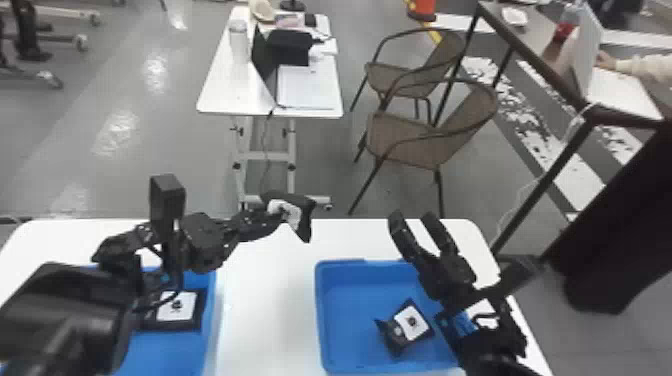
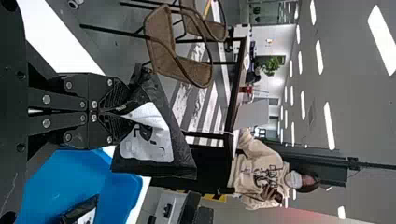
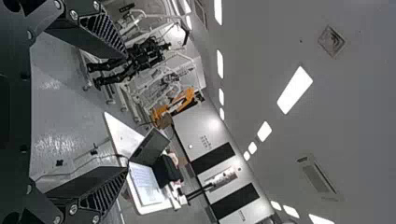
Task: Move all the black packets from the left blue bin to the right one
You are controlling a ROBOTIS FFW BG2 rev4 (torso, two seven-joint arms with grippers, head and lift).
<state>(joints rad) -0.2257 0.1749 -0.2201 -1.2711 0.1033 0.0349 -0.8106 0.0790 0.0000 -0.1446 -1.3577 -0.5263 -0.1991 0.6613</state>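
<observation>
Right, L gripper [image 1: 274, 217]: jaws shut down to the thickness of a black pkt [image 1: 303, 218], pinched at one end w/ the rest sticking out past the tips, tilted, white label showing. In the head view it's up by the far edge of the white bench [image 1: 265, 310], btwn the 2 bins L to R. R gripper [image 1: 414, 220]: jaws wide apart, nothing btwn them, up past the far side of the R bin [image 1: 321, 320]; its wrist view has one finger each side of a clear gap. Next out, L bin [image 1: 210, 325], blue, on the bench, partly hidden by the L arm: 1 black pkt [image 1: 176, 306] w/ white label up, near the R wall; can't tell what's under the arm. R bin, also blue: black pkt [image 1: 413, 322] lying askew toward the R arm, label up, w/ a crumpled dark bit next to it, can't tell if that's a 2nd pkt. Beyond the bench: small white side table [image 1: 220, 95] w/ open laptop [image 1: 265, 75], papers [image 1: 306, 92] & a black bag-like thing [image 1: 291, 46]; 2 brown chairs, near one [image 1: 407, 142], other one [image 1: 400, 80] just behind; dark-framed desk [image 1: 530, 45] off to the R.
</observation>
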